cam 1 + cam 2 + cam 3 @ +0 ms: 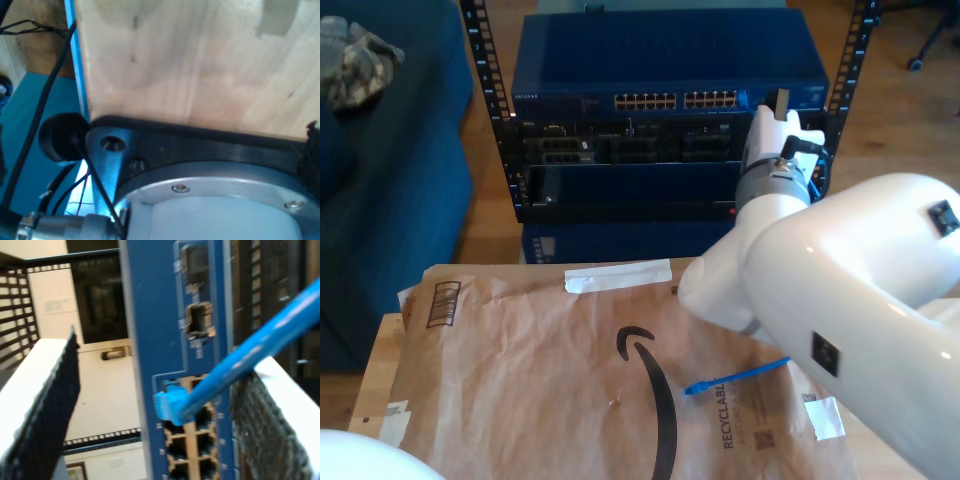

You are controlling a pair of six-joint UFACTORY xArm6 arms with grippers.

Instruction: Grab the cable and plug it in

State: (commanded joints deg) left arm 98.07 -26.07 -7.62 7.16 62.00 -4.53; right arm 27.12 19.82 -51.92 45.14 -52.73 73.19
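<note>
The blue cable (260, 335) runs slantwise between the fingers of my second gripper (162, 354), close to one ribbed pad (270, 440). Its plug (167, 405) sits at the mouth of a port on the blue switch (150, 315); I cannot tell whether it is fully seated. The jaws stand partly open, with neither pad pressing the cable. In the exterior view my second gripper (775, 108) reaches up to the switch (660, 60) in the rack, near the right end of its port row. The cable's other end (735, 378) lies loose on brown paper.
The first wrist view looks at a wooden board (200, 60), a black base plate (210, 145) and dark robot wires (55, 80). Brown packing paper (550, 380) covers the table. More black rack gear (620, 150) sits below the switch. A blue couch (380, 180) stands at the exterior view's left.
</note>
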